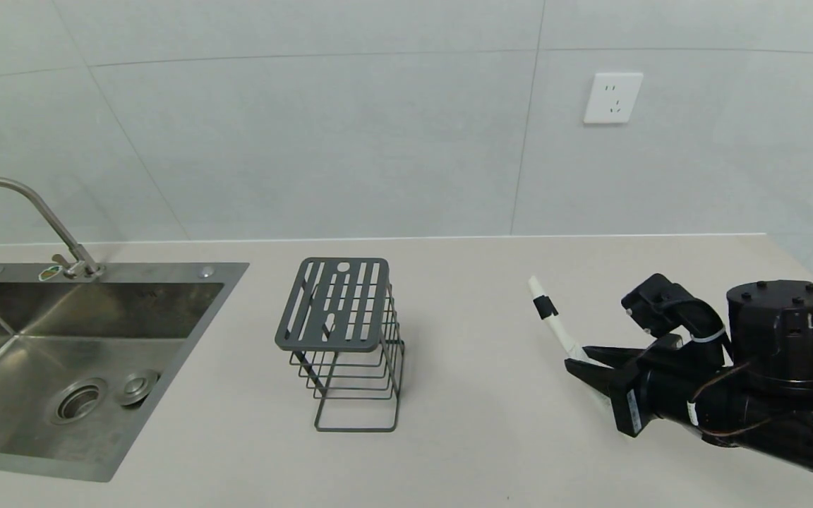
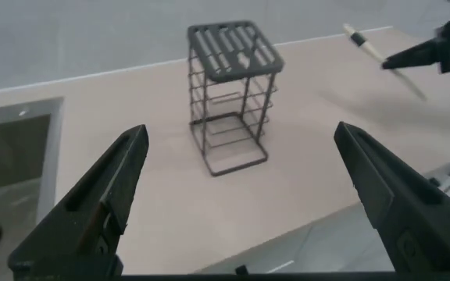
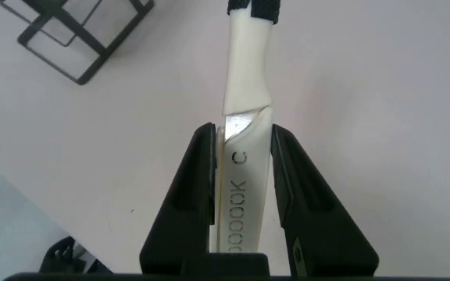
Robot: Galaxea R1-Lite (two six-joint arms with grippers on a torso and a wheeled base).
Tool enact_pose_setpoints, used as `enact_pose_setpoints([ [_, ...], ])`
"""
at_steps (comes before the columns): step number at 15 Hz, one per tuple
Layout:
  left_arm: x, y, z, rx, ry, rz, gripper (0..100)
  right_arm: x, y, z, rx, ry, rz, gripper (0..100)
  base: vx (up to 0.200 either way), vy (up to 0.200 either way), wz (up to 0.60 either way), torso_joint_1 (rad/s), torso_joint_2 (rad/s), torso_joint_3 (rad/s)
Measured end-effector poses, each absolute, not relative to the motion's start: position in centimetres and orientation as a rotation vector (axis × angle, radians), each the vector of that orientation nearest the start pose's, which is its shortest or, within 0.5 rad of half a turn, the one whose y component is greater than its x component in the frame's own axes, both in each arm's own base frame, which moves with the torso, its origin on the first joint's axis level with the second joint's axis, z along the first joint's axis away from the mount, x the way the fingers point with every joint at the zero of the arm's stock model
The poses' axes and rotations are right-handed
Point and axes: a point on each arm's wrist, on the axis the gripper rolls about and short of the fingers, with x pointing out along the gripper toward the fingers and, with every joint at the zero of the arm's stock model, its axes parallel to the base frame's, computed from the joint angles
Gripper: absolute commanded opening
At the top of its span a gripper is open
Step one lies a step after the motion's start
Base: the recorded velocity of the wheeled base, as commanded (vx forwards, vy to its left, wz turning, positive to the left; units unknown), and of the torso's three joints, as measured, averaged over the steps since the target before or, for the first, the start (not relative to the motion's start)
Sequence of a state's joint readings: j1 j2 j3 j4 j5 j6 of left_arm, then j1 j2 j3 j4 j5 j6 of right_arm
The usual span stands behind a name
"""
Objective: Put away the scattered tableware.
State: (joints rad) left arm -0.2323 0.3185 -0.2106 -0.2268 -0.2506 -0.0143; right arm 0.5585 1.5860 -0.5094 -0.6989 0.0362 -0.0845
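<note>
A knife with a white handle (image 1: 551, 319) and a black band near its end sticks out of my right gripper (image 1: 580, 360), which is shut on the blade (image 3: 237, 187) above the right side of the counter. The handle (image 3: 246, 70) points toward the back left, well to the right of the dark wire rack (image 1: 339, 331) with a slotted top that stands mid-counter. My left gripper (image 2: 241, 137) hangs open over the counter's front edge, facing the rack (image 2: 229, 94), with nothing between its fingers. Far off in that view I see the knife (image 2: 369, 48) and my right gripper (image 2: 420, 56).
A steel sink (image 1: 226, 271) with a curved faucet (image 1: 25, 201) takes up the counter's left end. A tiled wall with a white outlet (image 1: 612, 97) runs behind. Bare counter (image 1: 470, 395) lies between the rack and my right arm.
</note>
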Motion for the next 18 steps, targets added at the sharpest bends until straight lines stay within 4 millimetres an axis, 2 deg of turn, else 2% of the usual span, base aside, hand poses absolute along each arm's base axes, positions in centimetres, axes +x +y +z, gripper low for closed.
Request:
enact_pose_setpoints([
  [3,2.6,-1.6,19.4,-0.010,-0.205,-0.644,100,20.9,13.2,14.8,-0.172,0.326,0.642,0,0.000,0.000,0.00,0.000,0.00,0.000],
  [6,6.0,-3.5,20.9,0.034,-0.258,-0.850,100,20.8,13.3,15.4,-0.186,0.266,0.712,0,0.000,0.000,0.00,0.000,0.00,0.000],
  [10,9.7,-5.8,21.0,0.163,-0.323,-1.097,100,20.7,13.4,16.1,-0.205,0.176,0.805,0,0.000,0.000,0.00,0.000,0.00,0.000],
  [15,14.4,-8.5,21.5,0.242,-0.514,-1.255,100,20.0,13.2,17.4,-0.209,0.001,0.911,0,0.000,0.000,0.00,0.000,0.00,0.000],
  [18,17.3,-10.5,21.3,0.237,-0.518,-1.324,100,19.7,12.9,18.0,-0.229,-0.104,0.977,0,0.000,0.000,0.00,0.000,0.00,0.000],
])
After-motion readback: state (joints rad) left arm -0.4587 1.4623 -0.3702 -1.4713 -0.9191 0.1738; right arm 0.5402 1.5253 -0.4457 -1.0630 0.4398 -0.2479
